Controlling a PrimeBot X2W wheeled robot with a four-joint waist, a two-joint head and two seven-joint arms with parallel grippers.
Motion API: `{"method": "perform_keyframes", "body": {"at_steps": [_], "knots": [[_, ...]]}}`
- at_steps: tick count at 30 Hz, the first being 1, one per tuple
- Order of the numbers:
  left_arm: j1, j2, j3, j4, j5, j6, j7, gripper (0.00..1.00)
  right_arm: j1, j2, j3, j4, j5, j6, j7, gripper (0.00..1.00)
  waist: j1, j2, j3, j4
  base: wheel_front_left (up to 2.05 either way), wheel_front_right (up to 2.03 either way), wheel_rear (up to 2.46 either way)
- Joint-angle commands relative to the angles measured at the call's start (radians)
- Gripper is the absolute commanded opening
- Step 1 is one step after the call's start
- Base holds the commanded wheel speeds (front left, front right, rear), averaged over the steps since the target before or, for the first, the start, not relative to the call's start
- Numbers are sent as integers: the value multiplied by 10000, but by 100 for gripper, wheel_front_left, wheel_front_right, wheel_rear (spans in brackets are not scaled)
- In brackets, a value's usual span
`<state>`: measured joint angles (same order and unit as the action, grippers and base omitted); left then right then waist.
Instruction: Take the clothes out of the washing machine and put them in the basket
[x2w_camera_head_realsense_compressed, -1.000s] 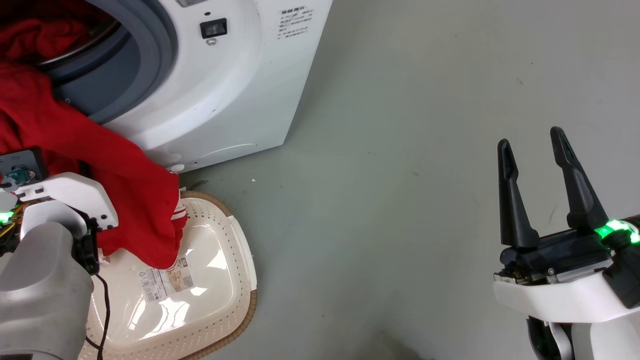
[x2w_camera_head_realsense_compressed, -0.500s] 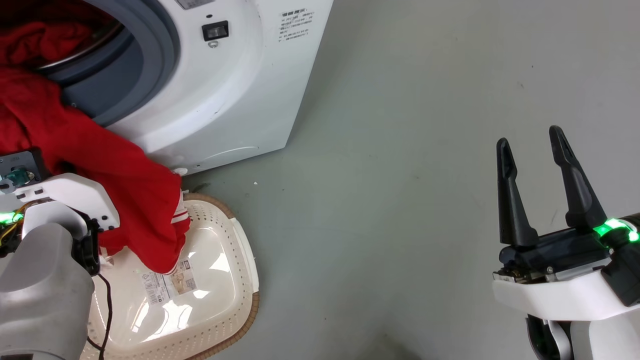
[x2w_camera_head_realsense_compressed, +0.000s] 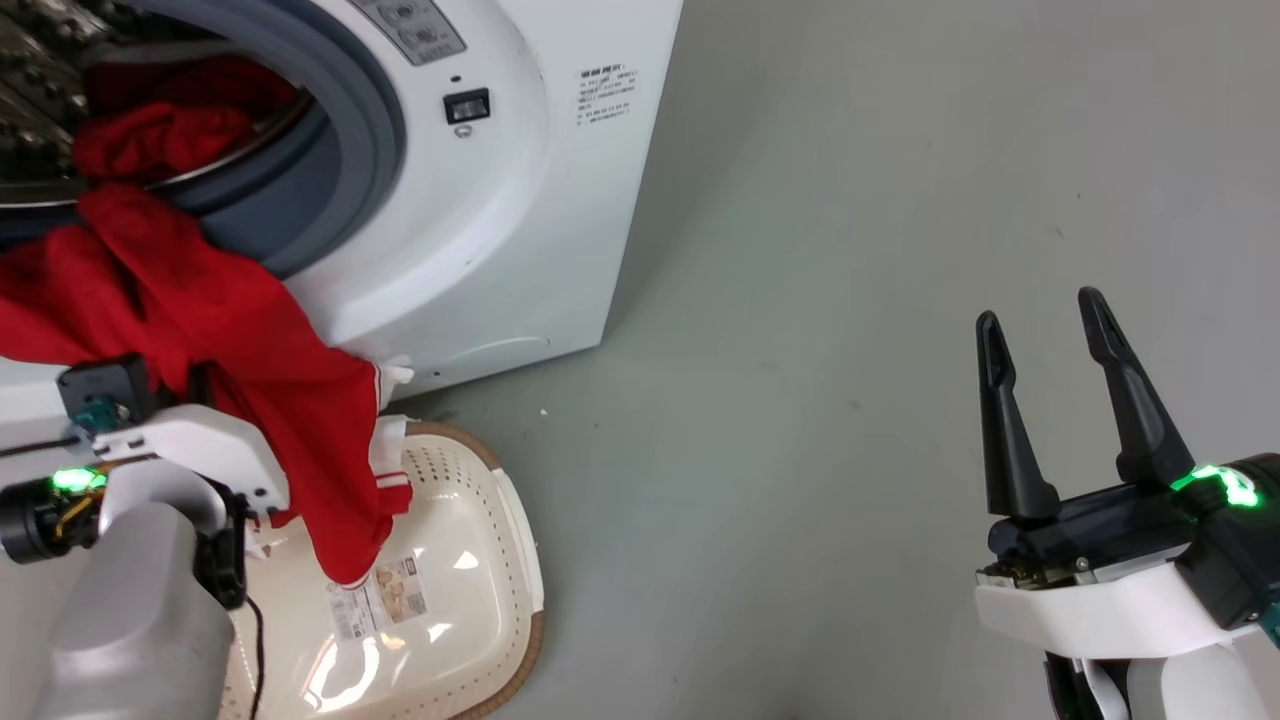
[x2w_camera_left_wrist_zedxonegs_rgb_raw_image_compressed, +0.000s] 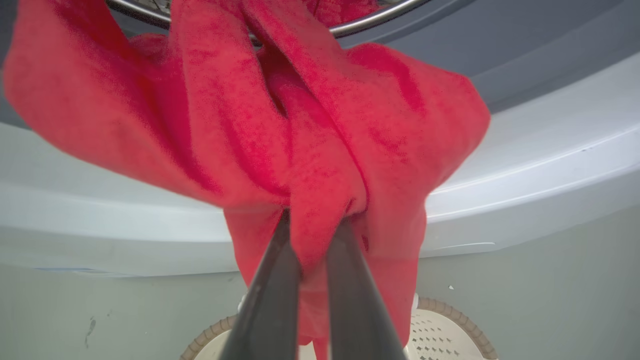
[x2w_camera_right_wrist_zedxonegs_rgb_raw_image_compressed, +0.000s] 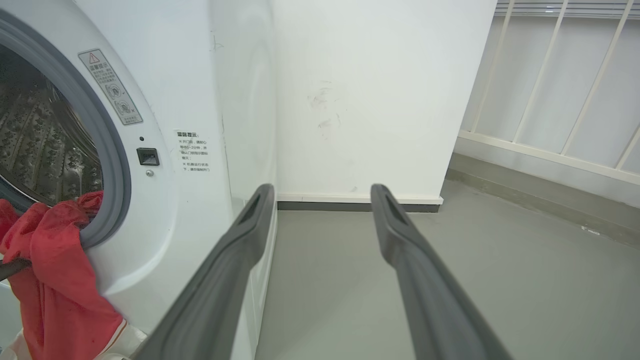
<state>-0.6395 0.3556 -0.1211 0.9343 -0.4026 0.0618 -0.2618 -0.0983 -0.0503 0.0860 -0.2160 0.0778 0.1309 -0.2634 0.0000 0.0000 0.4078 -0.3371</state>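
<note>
1. Left wrist view: left gripper is clamped tight on a red garment that spills from the washing machine drum beyond its fingertips.
2. Garment's striped end dangles below that gripper, over the basket.
3. Well apart, right gripper hangs with fingers spread wide, empty.

The floor is smooth and grey-green with a few faint dark scuffs, and in the right wrist view it runs back to a white wall with a dark skirting strip. The white washing machine stands on it at the head view's upper left, and the cream basket sits just in front of the machine's lower edge. A tiny white speck lies on the bare floor near both.
</note>
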Motion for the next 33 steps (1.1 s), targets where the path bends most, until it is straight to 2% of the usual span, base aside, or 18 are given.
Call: {"method": "perform_keyframes", "body": {"at_steps": [1, 14, 22, 28, 33], "knots": [[329, -97, 79, -355, 178, -5, -47, 0, 139, 3, 24, 54, -101, -3, -22, 100, 0, 0, -340, 121, 0, 0, 0], [2068, -474, 173, -2512, 1065, -156, -40, 0, 824, 3, 76, 258, -354, -3, -22, 100, 0, 0, -1587, 431, 0, 0, 0], [3086, -697, -85, -3606, 1479, -276, -40, 0, 1118, 3, 65, 295, -440, -3, -22, 100, 0, 0, -1949, 541, 0, 0, 0], [3644, -905, -444, -3956, 1634, -338, -40, 0, 1208, 3, 64, 293, -476, -3, -22, 100, 0, 0, -1956, 563, 0, 0, 0], [3891, -895, -560, -3704, 1573, -420, 35, 0, 1115, 3, 96, 250, -419, -3, -22, 100, 0, 0, -1747, 472, 0, 0, 0]]}}
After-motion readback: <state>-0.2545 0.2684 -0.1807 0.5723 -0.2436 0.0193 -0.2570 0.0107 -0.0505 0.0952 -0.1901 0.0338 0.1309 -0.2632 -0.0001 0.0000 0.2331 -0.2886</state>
